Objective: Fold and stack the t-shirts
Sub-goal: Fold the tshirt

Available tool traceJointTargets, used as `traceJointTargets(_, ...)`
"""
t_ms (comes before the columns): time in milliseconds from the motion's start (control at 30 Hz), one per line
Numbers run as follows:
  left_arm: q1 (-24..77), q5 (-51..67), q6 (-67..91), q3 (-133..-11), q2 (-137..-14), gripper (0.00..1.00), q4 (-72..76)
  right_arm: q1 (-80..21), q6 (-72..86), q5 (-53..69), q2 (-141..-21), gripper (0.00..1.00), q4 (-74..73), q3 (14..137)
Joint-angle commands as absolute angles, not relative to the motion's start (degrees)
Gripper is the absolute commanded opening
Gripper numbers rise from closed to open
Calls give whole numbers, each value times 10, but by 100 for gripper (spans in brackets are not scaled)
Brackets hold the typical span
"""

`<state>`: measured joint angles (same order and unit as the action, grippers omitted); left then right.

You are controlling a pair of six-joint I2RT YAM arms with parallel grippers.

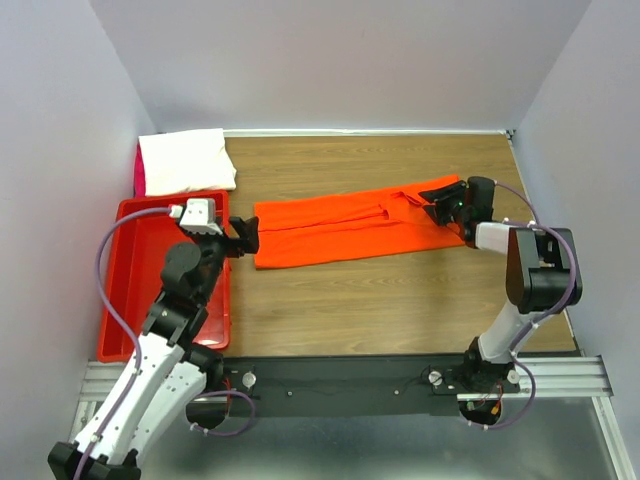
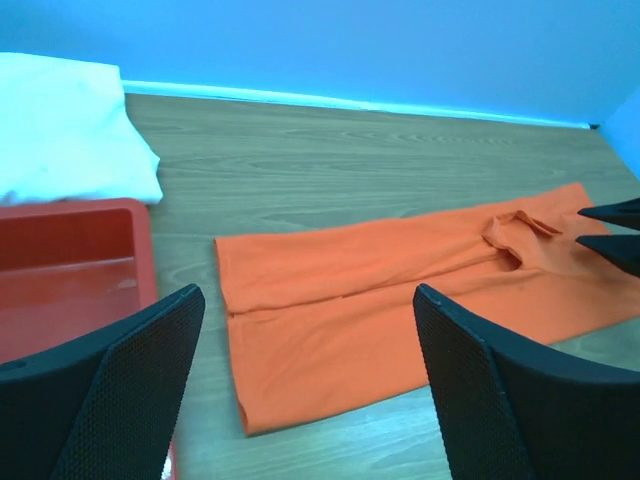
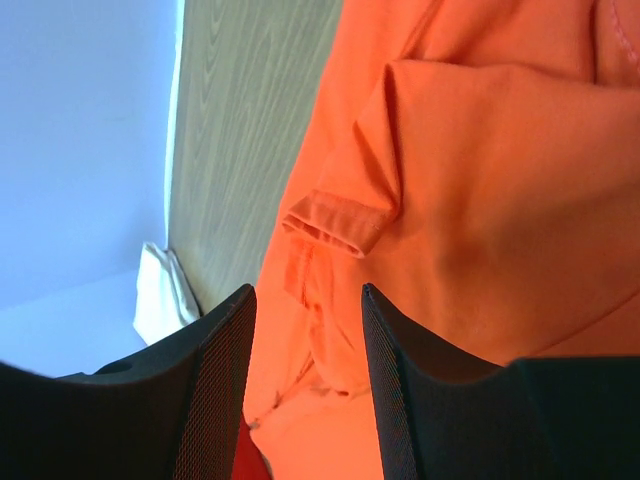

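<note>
The orange-red t-shirt (image 1: 350, 228) lies flat on the wooden table, folded into a long strip, with a sleeve folded over near its right end. My left gripper (image 1: 247, 237) is open and empty just off the shirt's left end; in the left wrist view (image 2: 308, 295) the shirt (image 2: 400, 290) lies ahead between the fingers. My right gripper (image 1: 432, 203) is open over the shirt's right end; in the right wrist view (image 3: 306, 292) the cloth (image 3: 480, 200) fills the middle and right of the frame. The folded white t-shirt (image 1: 185, 160) rests at the back left, a pink edge (image 1: 140, 170) beside it.
The red plastic bin (image 1: 140, 290) stands on the left beside my left arm and also shows in the left wrist view (image 2: 70, 270). Grey walls close the table at the back and both sides. My right fingertips (image 2: 620, 212) show at the shirt's far end.
</note>
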<state>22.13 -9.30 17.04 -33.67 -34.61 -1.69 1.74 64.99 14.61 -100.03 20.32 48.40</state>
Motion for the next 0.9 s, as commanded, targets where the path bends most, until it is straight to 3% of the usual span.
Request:
traceJointTargets(0,222,-146,149,-295,-289,97,24,4,728,78,-1023,54,289,463)
traceJointTargets(467,222,-167,120,-296,-319,98,40,-21,780,26,-1083,52,298,470)
traceJointTargets(667,222,-170,114,-294,-317,98,41,-22,794,9,-1093,45,305,475)
traceJointTargets(867,222,-168,113,-294,-318,98,42,-23,804,6,-1107,32,311,479)
